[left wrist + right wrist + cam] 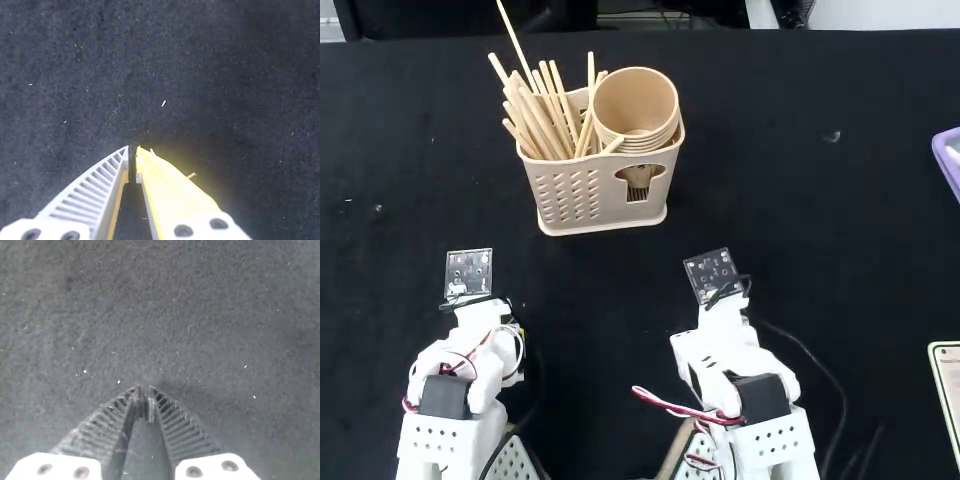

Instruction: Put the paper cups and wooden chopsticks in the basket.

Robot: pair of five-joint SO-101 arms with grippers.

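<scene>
A beige slotted basket (pixel 600 190) stands upright at the middle back of the black table. Several wooden chopsticks (pixel 535 105) lean in its left half, and a stack of paper cups (pixel 636 108) sits in its right half. Both arms are folded back at the near edge, well short of the basket. My left gripper (pixel 134 150) is shut, its tips together just above bare black cloth. My right gripper (pixel 143 391) is shut too, with nothing held. From above, the left arm (pixel 460 370) and the right arm (pixel 735 370) sit side by side.
A purple object (pixel 948 155) pokes in at the right edge, and a pale card or tray (pixel 948 385) lies at the lower right edge. Black cloth (pixel 820 230) covers the table between the arms and the basket.
</scene>
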